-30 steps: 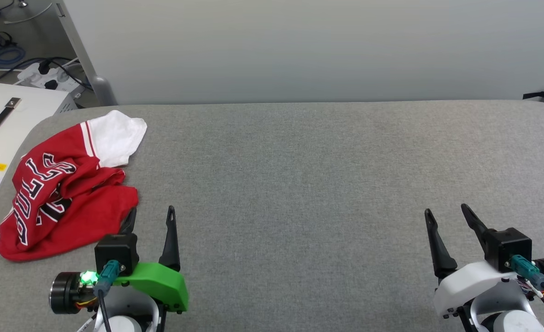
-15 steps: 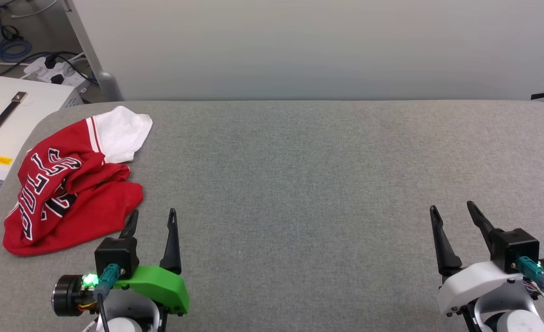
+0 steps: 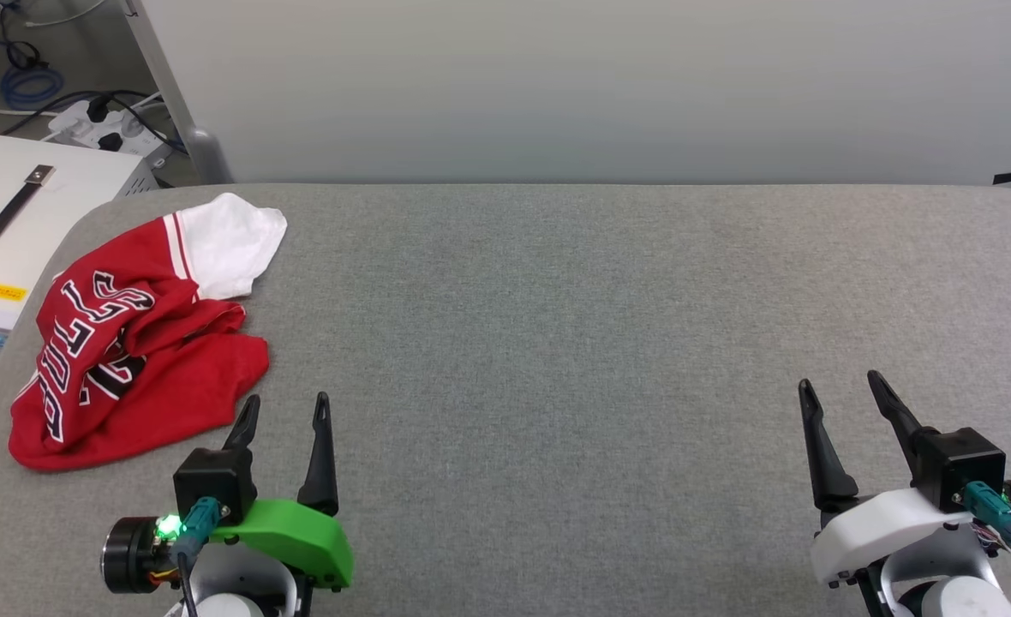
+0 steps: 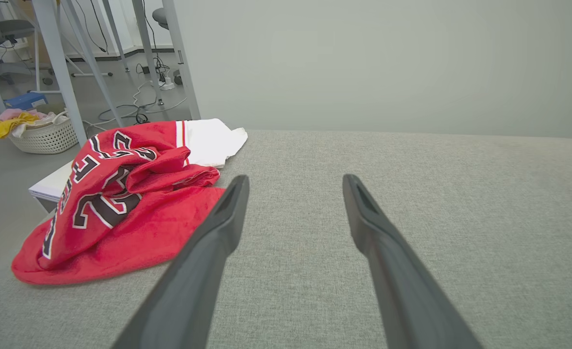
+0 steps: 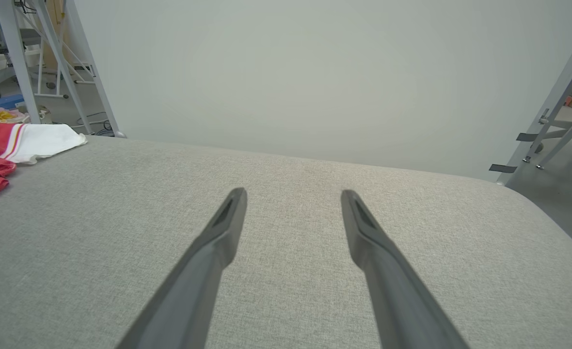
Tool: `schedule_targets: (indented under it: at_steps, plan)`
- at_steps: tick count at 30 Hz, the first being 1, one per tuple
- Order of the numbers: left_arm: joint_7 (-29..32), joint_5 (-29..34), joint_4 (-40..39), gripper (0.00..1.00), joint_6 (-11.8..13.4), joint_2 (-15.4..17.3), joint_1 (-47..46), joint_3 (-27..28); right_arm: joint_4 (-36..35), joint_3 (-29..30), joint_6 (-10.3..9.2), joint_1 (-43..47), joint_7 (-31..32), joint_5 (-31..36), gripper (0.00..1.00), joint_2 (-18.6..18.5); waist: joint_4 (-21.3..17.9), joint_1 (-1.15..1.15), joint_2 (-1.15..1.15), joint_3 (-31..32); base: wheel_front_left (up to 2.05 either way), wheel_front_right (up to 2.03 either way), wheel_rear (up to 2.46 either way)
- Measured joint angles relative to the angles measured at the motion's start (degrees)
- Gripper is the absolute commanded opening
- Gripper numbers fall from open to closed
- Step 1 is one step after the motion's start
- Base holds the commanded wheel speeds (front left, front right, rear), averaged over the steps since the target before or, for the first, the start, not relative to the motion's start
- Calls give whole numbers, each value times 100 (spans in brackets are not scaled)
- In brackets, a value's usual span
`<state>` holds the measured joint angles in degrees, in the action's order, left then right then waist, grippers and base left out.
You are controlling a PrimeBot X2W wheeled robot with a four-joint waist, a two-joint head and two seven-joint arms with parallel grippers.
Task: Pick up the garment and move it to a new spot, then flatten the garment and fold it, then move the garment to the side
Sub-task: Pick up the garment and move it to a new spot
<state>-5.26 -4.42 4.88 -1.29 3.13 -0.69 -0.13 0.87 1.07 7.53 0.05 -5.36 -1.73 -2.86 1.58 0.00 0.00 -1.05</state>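
The garment (image 3: 141, 343) lies crumpled near the table's left edge: red cloth with black white-outlined lettering and a white sleeve at its far end. In the left wrist view the garment (image 4: 121, 203) sits left of the fingers, its hem close to the left fingertip. My left gripper (image 3: 287, 401) stands open just right of its near corner, apart from the cloth, nothing between the fingers. My right gripper (image 3: 840, 381) is open at the lower right, far from the cloth. The right wrist view catches the garment (image 5: 5, 150) at its left edge.
The grey fabric table (image 3: 557, 326) stretches wide between the grippers. A white case with a handle (image 3: 8, 223) stands off the table's left edge, with cables and a power strip (image 3: 103, 128) on the floor behind. A pale wall (image 3: 557, 86) rises behind the table.
The head camera has shifted slightly, so the whole picture slid right and up. Both grippers stay open and the garment lies as before.
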Motion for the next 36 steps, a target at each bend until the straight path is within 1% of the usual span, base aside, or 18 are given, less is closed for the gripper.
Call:
schedule_targets:
  at_steps: [10, 17, 29, 32, 33, 36]
  plan:
    - [-123, -119, 105, 100, -7, 0, 0, -11, 37, -16, 0, 0, -105, -7, 100, 0, 28, 0, 0, -15, 0, 0, 0]
    - [-188, -170, 178, 100, -20, 0, -1, -10, 40, -93, 0, 0, -198, -7, 100, 0, 139, 0, 0, -40, 0, 0, 0]
    - [-342, -330, 280, 100, -34, 0, -5, -35, 56, -300, 0, -2, -349, 16, 100, 3, 715, 0, 0, -96, 0, 0, 0]
    - [-388, -368, 307, 100, -49, -1, -7, -43, 60, -330, 0, -3, -381, 34, 100, 2, 900, 0, 0, -110, 0, 0, 0]
    - [-410, -383, 325, 100, -51, 0, -7, -53, 73, -368, 0, -3, -402, 57, 100, 3, 1039, 0, 0, -120, 0, 0, 0]
    - [-454, -424, 352, 100, -52, -1, -8, -56, 101, -433, 0, -6, -447, 58, 100, 4, 1241, 0, 0, -129, 0, 0, 0]
